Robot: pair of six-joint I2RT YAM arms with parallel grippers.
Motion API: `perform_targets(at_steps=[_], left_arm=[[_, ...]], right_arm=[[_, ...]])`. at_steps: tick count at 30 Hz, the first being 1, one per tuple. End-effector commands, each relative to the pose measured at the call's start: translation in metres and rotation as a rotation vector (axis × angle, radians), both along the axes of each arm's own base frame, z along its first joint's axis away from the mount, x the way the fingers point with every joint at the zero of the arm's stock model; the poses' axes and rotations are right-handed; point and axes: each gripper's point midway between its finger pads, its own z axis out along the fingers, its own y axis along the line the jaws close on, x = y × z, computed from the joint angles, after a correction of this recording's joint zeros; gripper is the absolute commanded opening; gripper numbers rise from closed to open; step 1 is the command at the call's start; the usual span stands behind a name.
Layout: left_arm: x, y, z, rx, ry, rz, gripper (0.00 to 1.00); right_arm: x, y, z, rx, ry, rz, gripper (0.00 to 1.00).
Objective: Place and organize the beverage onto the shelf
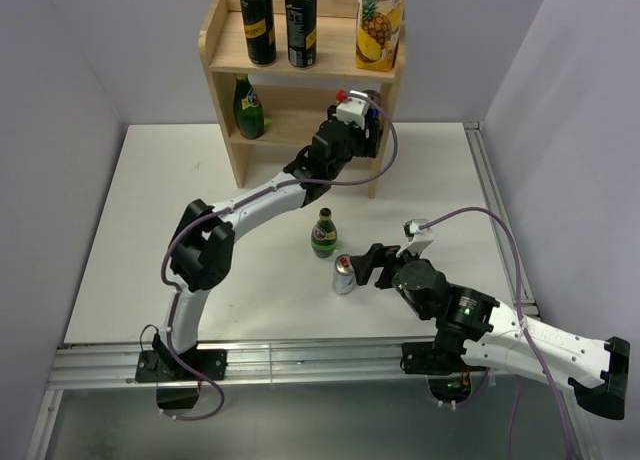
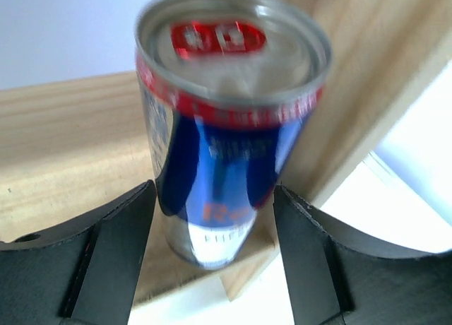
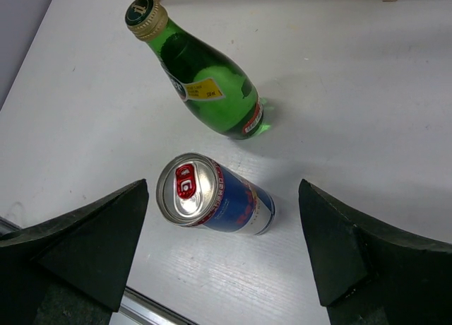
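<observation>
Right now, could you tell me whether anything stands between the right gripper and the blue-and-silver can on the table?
Nothing visible does. The right gripper is open with the blue-and-silver can directly ahead, only bare table between them; the green bottle stands beyond the can.

From above, the left gripper (image 1: pixel 368 110) covers nearly all of the blue can (image 2: pixel 226 148) on the shelf's (image 1: pixel 225 50) lower tier. Its wrist view is blurred: the can's lettering is unreadable, and whether the fingers (image 2: pixel 120 247) press it cannot be told. The picture's top edge cuts off the juice carton (image 1: pixel 380 25). The upper board hides the top of the shelved green bottle (image 1: pixel 248 110).
</observation>
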Motion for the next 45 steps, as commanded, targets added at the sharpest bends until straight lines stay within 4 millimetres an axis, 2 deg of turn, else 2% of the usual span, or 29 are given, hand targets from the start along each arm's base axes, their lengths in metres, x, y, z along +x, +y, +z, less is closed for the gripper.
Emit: perform_targets(at_steps=[1, 2, 9, 10, 15, 16, 21, 23, 24, 25, 26, 27, 28, 29, 30, 31, 32, 33, 34, 35, 36, 37, 38, 39, 40, 42, 43, 45], left_arm=[[-0.027, -0.006, 0.051, -0.068, -0.077, -0.098, 0.74], [-0.028, -0.005, 0.047, -0.061, -0.072, -0.100, 0.74], [-0.038, 0.006, 0.055, -0.062, -0.066, -0.098, 0.74], [-0.040, 0.008, 0.050, -0.055, -0.058, -0.094, 0.75], [-0.049, 0.019, 0.056, -0.059, -0.062, -0.088, 0.75], [-0.050, 0.021, 0.051, -0.049, -0.057, -0.087, 0.75], [-0.058, 0.031, 0.054, -0.042, -0.047, -0.080, 0.74], [-0.066, 0.037, 0.048, -0.033, -0.022, -0.080, 0.74], [-0.076, 0.045, 0.058, -0.037, -0.025, -0.083, 0.74], [-0.084, 0.048, 0.049, -0.018, -0.003, -0.089, 0.74], [-0.096, 0.057, 0.064, -0.026, -0.015, -0.089, 0.74], [-0.103, 0.062, 0.064, -0.017, -0.013, -0.080, 0.74], [-0.119, 0.063, 0.047, 0.026, 0.017, -0.097, 0.74], [-0.133, 0.073, 0.064, 0.005, -0.002, -0.100, 0.75], [-0.143, 0.077, 0.062, 0.011, 0.003, -0.098, 0.75], [-0.160, 0.076, 0.046, 0.042, 0.031, -0.117, 0.75], [-0.174, 0.085, 0.059, 0.016, 0.017, -0.120, 0.75], [-0.185, 0.088, 0.057, 0.006, 0.034, -0.125, 0.75], [-0.204, 0.085, 0.041, 0.019, 0.065, -0.170, 0.75], [-0.218, 0.092, 0.050, -0.012, 0.064, -0.199, 0.75], [-0.228, 0.092, 0.047, -0.021, 0.079, -0.233, 0.75], [-0.246, 0.089, 0.027, -0.018, 0.128, -0.286, 0.77], [-0.257, 0.092, 0.028, -0.034, 0.132, -0.311, 0.78], [-0.268, 0.094, 0.003, -0.013, 0.173, -0.332, 0.78], [-0.281, 0.091, -0.006, -0.012, 0.184, -0.364, 0.78], [-0.292, 0.094, -0.019, -0.024, 0.200, -0.359, 0.78], [-0.303, 0.095, -0.045, 0.011, 0.233, -0.375, 0.78], [-0.308, 0.098, -0.052, -0.007, 0.235, -0.356, 0.77]], right_arm=[[0.003, 0.001, 0.005, 0.039, -0.010, -0.015, 0.94], [0.002, 0.002, 0.005, 0.039, -0.010, -0.012, 0.93], [0.002, 0.002, 0.003, 0.038, -0.002, -0.015, 0.93], [0.003, 0.002, 0.003, 0.039, -0.001, -0.018, 0.93], [0.003, 0.004, 0.002, 0.039, 0.001, -0.016, 0.93], [0.002, 0.004, 0.001, 0.039, 0.003, -0.015, 0.93], [0.003, 0.005, 0.001, 0.041, 0.008, -0.014, 0.93], [0.002, 0.005, 0.002, 0.039, 0.009, -0.016, 0.93], [0.003, 0.004, 0.003, 0.040, 0.007, -0.019, 0.93], [0.003, 0.003, 0.003, 0.036, 0.005, -0.024, 0.93], [0.003, 0.002, 0.004, 0.036, 0.003, -0.025, 0.93], [0.003, 0.000, 0.004, 0.031, 0.000, -0.028, 0.93], [0.003, -0.002, 0.004, 0.028, -0.002, -0.035, 0.93], [0.004, -0.003, 0.005, 0.030, -0.007, -0.040, 0.93], [0.004, -0.004, 0.005, 0.028, -0.008, -0.041, 0.93], [0.004, -0.005, 0.004, 0.026, -0.009, -0.045, 0.93], [0.004, -0.005, 0.004, 0.024, -0.010, -0.046, 0.93], [0.004, -0.006, 0.004, 0.024, -0.011, -0.047, 0.93], [0.004, -0.007, 0.004, 0.023, -0.012, -0.050, 0.93], [0.004, -0.006, 0.005, 0.024, -0.012, -0.049, 0.93], [0.004, -0.007, 0.006, 0.021, -0.016, -0.050, 0.93], [0.004, -0.009, 0.008, 0.017, -0.019, -0.055, 0.93], [0.005, -0.010, 0.009, 0.015, -0.021, -0.058, 0.93], [0.006, -0.013, 0.014, 0.016, -0.033, -0.071, 0.93], [0.007, -0.014, 0.017, 0.013, -0.038, -0.078, 0.93], [0.008, -0.017, 0.027, 0.019, -0.056, -0.085, 0.93], [0.008, -0.018, 0.032, 0.021, -0.063, -0.090, 0.93], [0.010, -0.020, 0.040, 0.018, -0.074, -0.097, 0.94]])
